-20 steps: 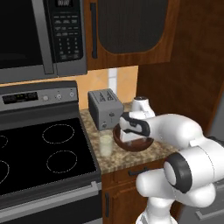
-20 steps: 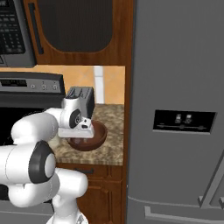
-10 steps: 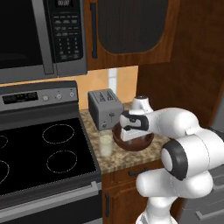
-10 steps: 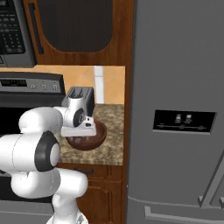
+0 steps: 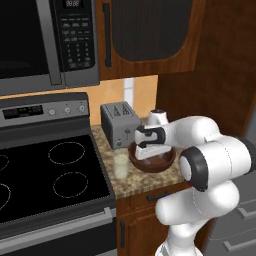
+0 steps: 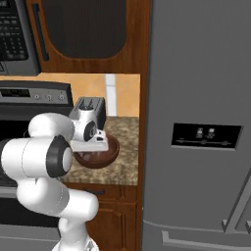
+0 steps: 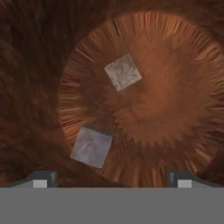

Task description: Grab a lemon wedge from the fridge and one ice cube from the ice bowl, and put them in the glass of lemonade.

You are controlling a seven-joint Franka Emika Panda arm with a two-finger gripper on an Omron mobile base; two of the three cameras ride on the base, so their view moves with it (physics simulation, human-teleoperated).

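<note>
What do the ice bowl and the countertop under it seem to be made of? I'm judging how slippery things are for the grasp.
The ice bowl looks like glossy reddish-brown wood or glazed ceramic: the hand view shows radial, grain-like streaks with a sheen. The countertop looks like polished speckled granite, mottled brown and tan. Both are rendered, so the material stays uncertain.

Flat, even rendered lighting, no glare.
Hand view of the ice bowl [image 7: 144, 109] looks soft and smeared; shadows faint.
</note>
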